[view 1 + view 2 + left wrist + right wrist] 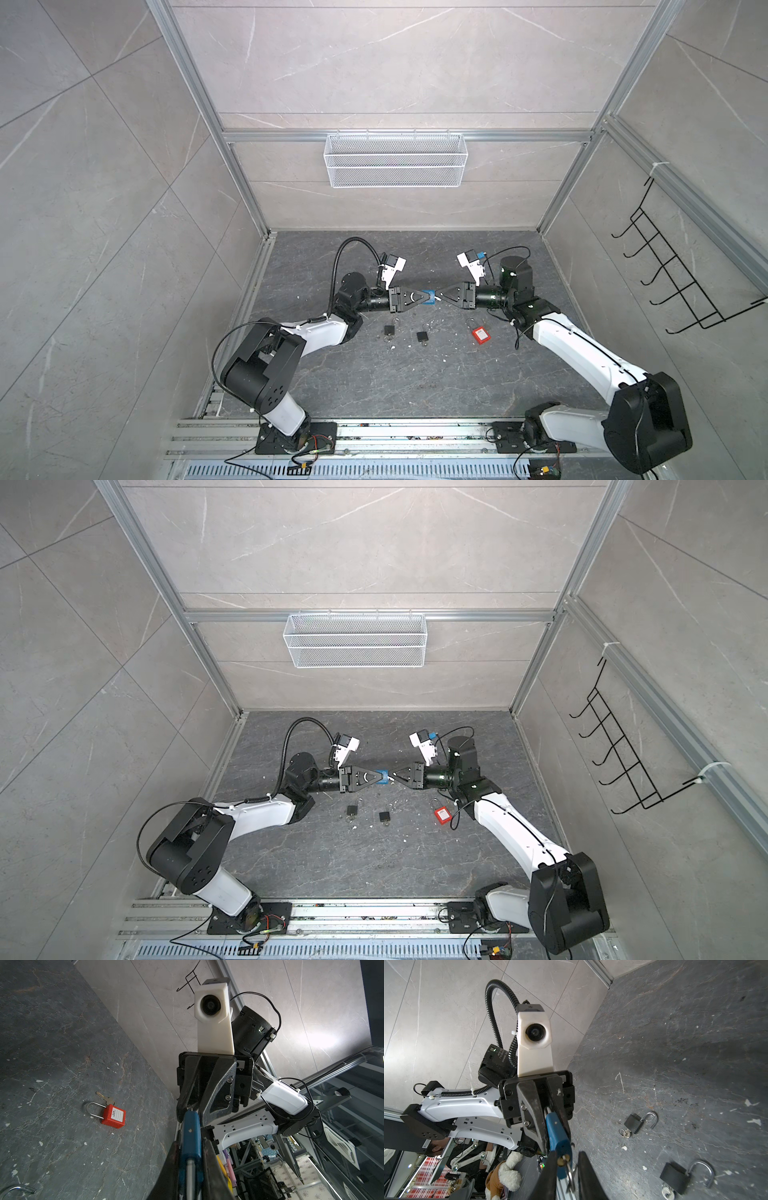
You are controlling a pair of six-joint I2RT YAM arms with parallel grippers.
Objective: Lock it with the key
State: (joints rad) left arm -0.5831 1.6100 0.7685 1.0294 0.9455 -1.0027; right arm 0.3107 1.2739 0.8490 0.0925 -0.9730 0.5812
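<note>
Basket (395, 170) on back wall, blue padlock (429, 297) in left claw (424, 298)

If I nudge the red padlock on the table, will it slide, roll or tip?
The red padlock lies flat on its broad face, so it will probably slide or spin, not roll or tip. A push on its thin protruding shackle would likely pivot it. The key beside it looks loose and may stay behind.

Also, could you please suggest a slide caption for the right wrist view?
Left gripper holds the blue padlock while the right gripper brackets its key; two open black padlocks lie nearby.
</note>
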